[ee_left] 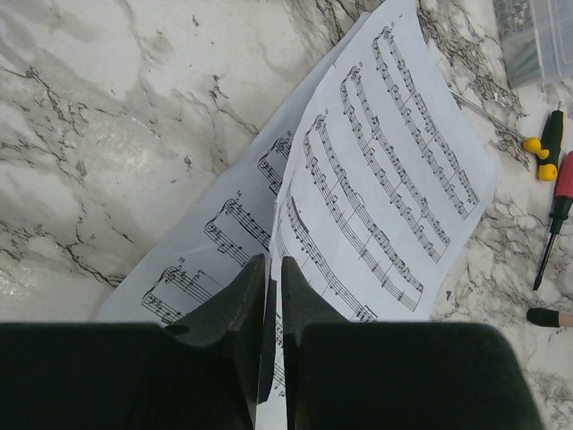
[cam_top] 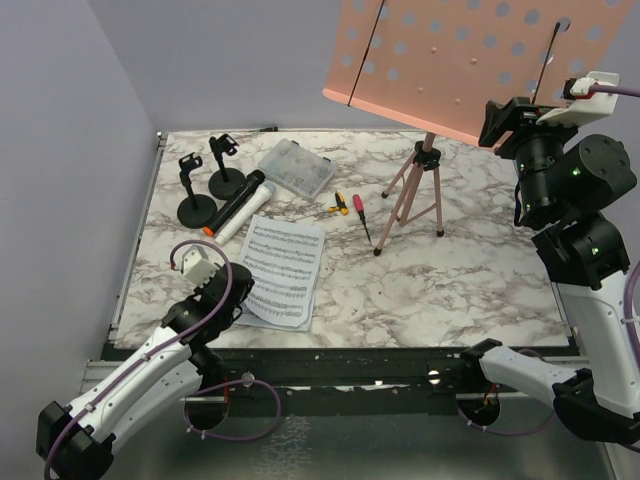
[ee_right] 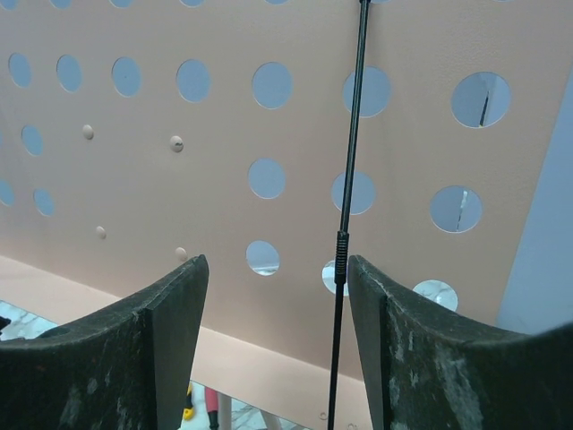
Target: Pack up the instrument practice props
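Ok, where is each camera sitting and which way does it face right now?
Top external: above and behind the robot, looking down at the table; left gripper and right gripper show.
Left wrist: low over the table, looking down past the left gripper, shut on the sheet music.
Right wrist: raised, facing the pink desk through the open right gripper.
Shared: sheet music and red screwdriver appear in top and left wrist views.

Crowded at far left: holders (cam_top: 197,205), mics (cam_top: 240,200) and box (cam_top: 295,167) close together, little gap between. Wall (cam_top: 70,200) close along that side. Pages (cam_top: 282,268) flat at near left, screwdrivers (cam_top: 358,210) just beyond, then the tripod (cam_top: 415,190) spread wide mid-table. Desk (cam_top: 450,60) overhanging far right, room beneath, thin rod (ee_right: 354,134) across its face. Open table (cam_top: 450,290) near right and centre.
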